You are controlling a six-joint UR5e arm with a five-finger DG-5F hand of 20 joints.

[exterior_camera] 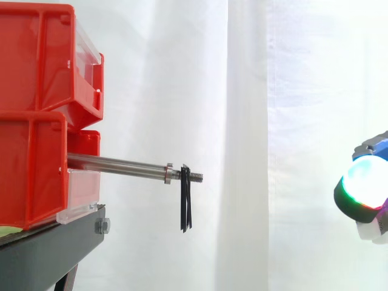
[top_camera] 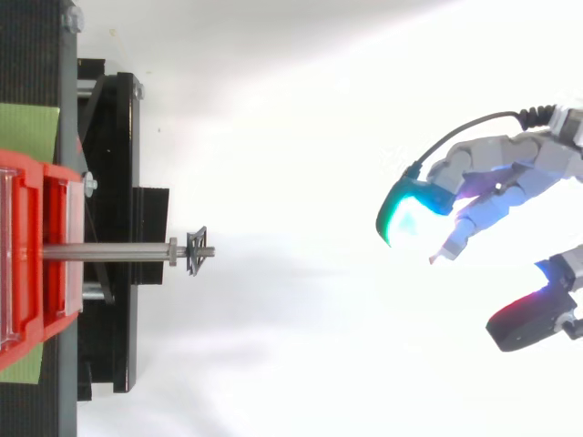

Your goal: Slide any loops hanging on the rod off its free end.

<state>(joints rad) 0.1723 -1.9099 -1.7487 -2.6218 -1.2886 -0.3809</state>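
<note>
My hand [top_camera: 506,168] hangs in open air, released: fingers loosely spread, nothing between them. One fingertip pad [exterior_camera: 364,182] glows white-cyan, with green and red at its rim. Nothing touches me; the work lies well apart, across a stretch of white curtain [exterior_camera: 242,121]. Nearest to me over there: the threaded free end [exterior_camera: 197,177] of the rod [exterior_camera: 115,163], pointing my way, about level with my glowing pad in the side view. Just beyond the thread a black loop [exterior_camera: 186,200] hangs on the rod, dangling straight down, with a small metal collar [exterior_camera: 168,173] close on its far side. Past that the rod runs level into the lower of two stacked red bins [exterior_camera: 36,60]. Bins sit on a black stand [exterior_camera: 54,248]
</note>
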